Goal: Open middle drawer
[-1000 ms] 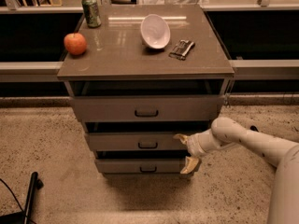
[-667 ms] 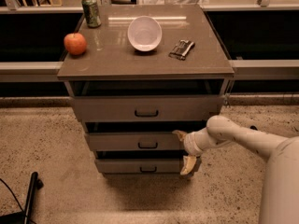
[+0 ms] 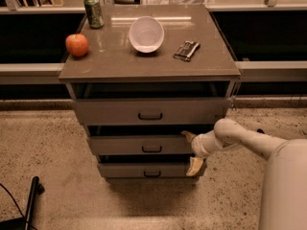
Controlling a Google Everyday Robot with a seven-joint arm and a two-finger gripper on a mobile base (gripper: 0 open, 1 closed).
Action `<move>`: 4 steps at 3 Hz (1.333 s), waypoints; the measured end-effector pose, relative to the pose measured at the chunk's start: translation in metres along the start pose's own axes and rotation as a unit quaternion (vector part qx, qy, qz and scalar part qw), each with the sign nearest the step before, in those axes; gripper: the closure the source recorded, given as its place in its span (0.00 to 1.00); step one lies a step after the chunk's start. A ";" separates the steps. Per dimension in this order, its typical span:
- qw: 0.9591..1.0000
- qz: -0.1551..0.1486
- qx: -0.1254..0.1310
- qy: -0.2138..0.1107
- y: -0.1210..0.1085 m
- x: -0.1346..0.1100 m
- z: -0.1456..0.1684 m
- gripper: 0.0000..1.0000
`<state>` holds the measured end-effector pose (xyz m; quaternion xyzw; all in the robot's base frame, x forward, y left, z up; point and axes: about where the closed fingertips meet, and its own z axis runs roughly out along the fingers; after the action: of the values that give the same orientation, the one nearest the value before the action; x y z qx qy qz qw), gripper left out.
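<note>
Just left of your claw [image 3: 192,151], the middle drawer [image 3: 124,145] stands slightly out, and the claw's fingers are spread, one above and one below the front's right end, probably to pull by that edge rather than the handle [image 3: 151,149].

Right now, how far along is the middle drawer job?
Done: the gripper is at the right end of the middle drawer, fingers spread above and below its front. In hand: getting purchase on that edge; the handle is untouched. Left: the pull itself. Only a dark gap shows above the front and no tray, so it does not read as open.
</note>
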<state>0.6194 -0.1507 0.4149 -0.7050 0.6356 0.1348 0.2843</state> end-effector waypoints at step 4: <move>0.998 0.027 0.042 0.031 -0.021 0.026 -0.007 0.40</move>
<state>0.6425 -0.1758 0.4109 -0.6786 0.6683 0.0936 0.2900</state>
